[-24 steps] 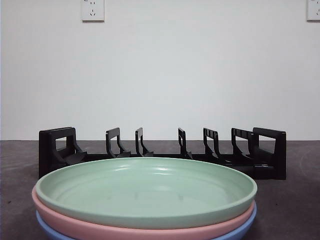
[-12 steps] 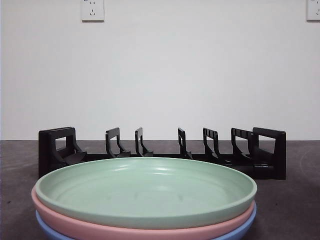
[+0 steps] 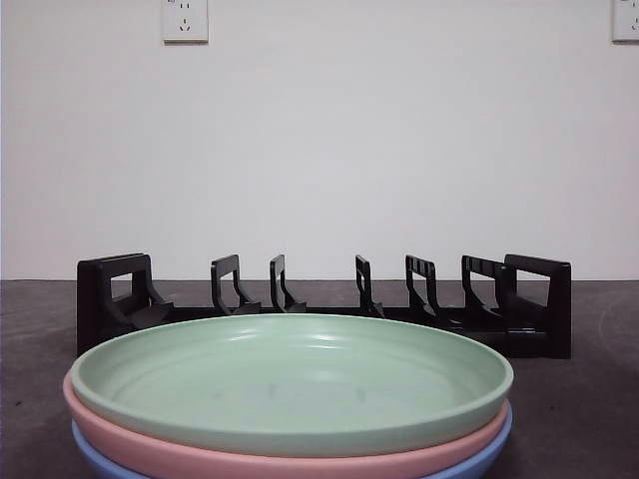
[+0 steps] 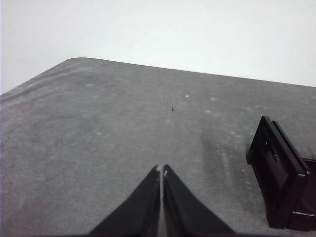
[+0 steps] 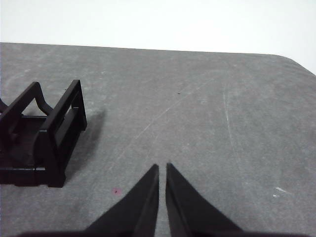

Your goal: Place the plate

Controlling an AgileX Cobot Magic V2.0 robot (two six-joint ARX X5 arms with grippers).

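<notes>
So both grippers idle: left gripper (image 4: 161, 170) jaws closed together, holding nothing; right gripper (image 5: 162, 167) nearly closed, thin slit, also empty. Each hangs over bare table (image 4: 98, 138) beside an end of black rack (image 3: 319, 299). Green plate (image 3: 290, 379) tops pink plate (image 3: 200, 454) and blue plate (image 3: 100, 454), stacked in front of rack. No readable text.

Stack cropped below, rack half hidden, wall fittings clipped

In the front view the blue plate (image 3: 479, 457) at the bottom of the stack runs off the lower edge, showing only slivers at each side under the pink plate (image 3: 300, 461); the green plate (image 3: 290, 384) on top covers the pink one's inside and hides the base of the black rack (image 3: 319, 304) behind. A wall socket (image 3: 626, 20) is cut by the right edge. Each wrist view catches only one end of the rack, cut by the picture's edge, and both tools' bodies lie below the frame.
</notes>
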